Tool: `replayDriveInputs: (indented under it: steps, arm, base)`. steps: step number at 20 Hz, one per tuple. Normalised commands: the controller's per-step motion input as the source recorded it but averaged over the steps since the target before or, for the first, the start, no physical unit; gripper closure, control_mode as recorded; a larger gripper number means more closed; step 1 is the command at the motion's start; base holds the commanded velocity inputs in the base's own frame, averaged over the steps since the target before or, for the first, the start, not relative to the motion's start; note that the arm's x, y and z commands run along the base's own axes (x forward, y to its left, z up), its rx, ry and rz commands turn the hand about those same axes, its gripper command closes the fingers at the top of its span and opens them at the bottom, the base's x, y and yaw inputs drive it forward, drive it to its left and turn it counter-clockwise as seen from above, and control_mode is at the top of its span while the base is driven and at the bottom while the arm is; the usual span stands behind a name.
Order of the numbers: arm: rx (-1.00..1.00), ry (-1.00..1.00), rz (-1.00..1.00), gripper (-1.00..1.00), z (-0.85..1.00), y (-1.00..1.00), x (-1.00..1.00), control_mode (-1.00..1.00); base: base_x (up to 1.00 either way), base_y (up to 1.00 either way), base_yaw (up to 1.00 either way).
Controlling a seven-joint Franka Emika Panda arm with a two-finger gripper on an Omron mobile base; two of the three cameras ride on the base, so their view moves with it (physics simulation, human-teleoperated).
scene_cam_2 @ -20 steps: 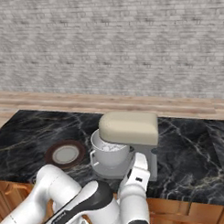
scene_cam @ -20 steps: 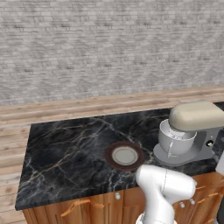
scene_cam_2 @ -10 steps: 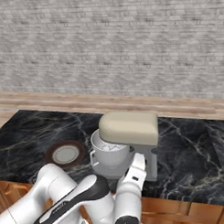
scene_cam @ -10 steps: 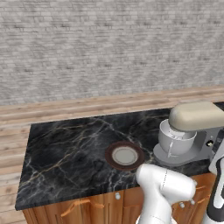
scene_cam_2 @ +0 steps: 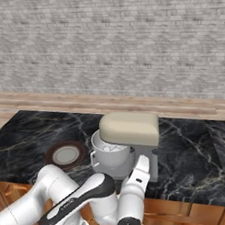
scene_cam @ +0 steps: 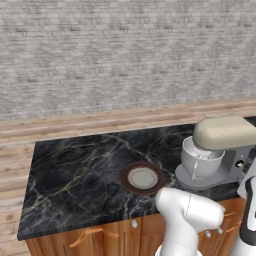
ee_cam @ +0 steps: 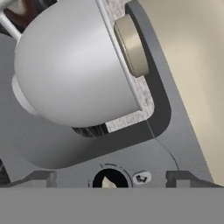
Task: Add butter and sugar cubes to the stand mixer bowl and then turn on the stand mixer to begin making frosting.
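The stand mixer [scene_cam_2: 133, 141] stands on the black marble counter, with a grey base [ee_cam: 144, 148] and a cream head [scene_cam: 222, 132]. Its grey-white bowl [ee_cam: 70, 65] sits under the head [scene_cam_2: 128, 127]; the bowl [scene_cam_2: 109, 156] holds something pale that I cannot make out. My gripper [ee_cam: 111, 179] is open and empty, close against the front of the mixer's base. Its fingertips [ee_cam: 41, 177] stand either side of a small black dial [ee_cam: 109, 178]. In the right base view the hand [scene_cam_2: 141, 166] points at the mixer's foot. The butter and sugar cubes are likely the pale something in the bowl.
A brown-rimmed plate [scene_cam: 142, 177] lies empty on the counter left of the mixer, also seen as the plate [scene_cam_2: 65, 155]. The counter [scene_cam: 75, 175] stretches bare to the left. Wooden cabinet fronts [scene_cam: 95, 237] run below, and a brick wall stands behind.
My forearm has swung into the right edge of the left base view and the hand has settled slightly lower at the mixer's base. Mixer, bowl and plate have not moved.
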Motion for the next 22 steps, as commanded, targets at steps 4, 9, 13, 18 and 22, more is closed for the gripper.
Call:
replayDriveInputs:
  steps: [4, 9, 13, 18, 22]
  arm:
    - [0.0, 0.0, 0.0, -1.0, -0.03, -0.14, 0.03, -1.0]
    - [0.0, 0.0, 0.0, -1.0, 0.0, -0.01, 0.08, -1.0]
    - [0.0, 0.0, -0.01, -1.0, 0.01, 0.03, 0.04, -1.0]
    - [0.0, 0.0, -0.04, -1.0, 0.0, 0.05, 0.07, -1.0]
    - [0.0, 0.0, -0.02, -1.0, 0.0, 0.13, 0.16, -1.0]
  base:
    - [0.0, 0.0, 0.0]
    - [0.0, 0.0, 0.0]
    - [0.0, 0.0, 0.0]
    - [0.0, 0.0, 0.0]
    - [0.0, 0.0, 0.0]
